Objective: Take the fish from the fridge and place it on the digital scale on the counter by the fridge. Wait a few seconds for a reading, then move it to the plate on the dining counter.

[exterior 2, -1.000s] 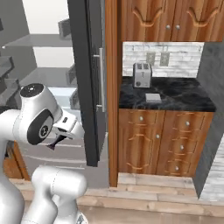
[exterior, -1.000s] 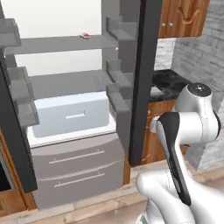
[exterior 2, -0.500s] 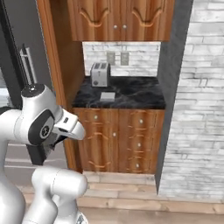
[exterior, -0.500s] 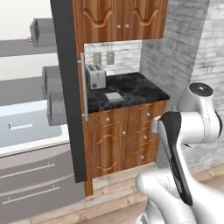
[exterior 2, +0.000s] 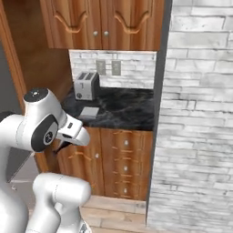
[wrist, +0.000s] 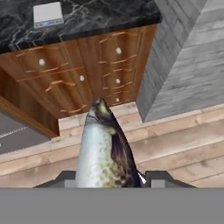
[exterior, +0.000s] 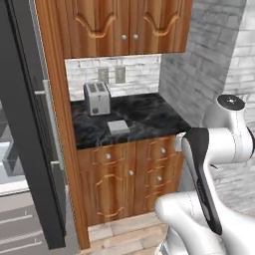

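**Beside the fridge: fish held over the floor, scale bare on the worktop**

At nine o'clock in the left base view stands the fridge [exterior: 30, 149], its dark grey door edge-on with a steel bar handle and a slice of pale interior behind it. Next to it runs a wall unit of wooden cabinets [exterior: 132, 174] — upper doors above, drawers and doors below — ending at a grey brick wall [exterior 2: 200, 113] toward three o'clock. Between the cabinets lies the black marble worktop [exterior: 149, 117]. On it, at the back toward eleven o'clock, sits a steel toaster [exterior: 97, 98]; nearer the front edge lies the digital scale [exterior: 118, 127], flat and light grey, well apart from the toaster.

The white arm [exterior 2: 41, 129] is folded low in front of the cabinets. In the hand view the end effector [wrist: 109, 181] is closed around the fish [wrist: 103, 148] — silvery with a darker flank, nose pointing to twelve o'clock, over the wooden floor [wrist: 175, 144]. The scale appears there at eleven o'clock, with nothing on it.
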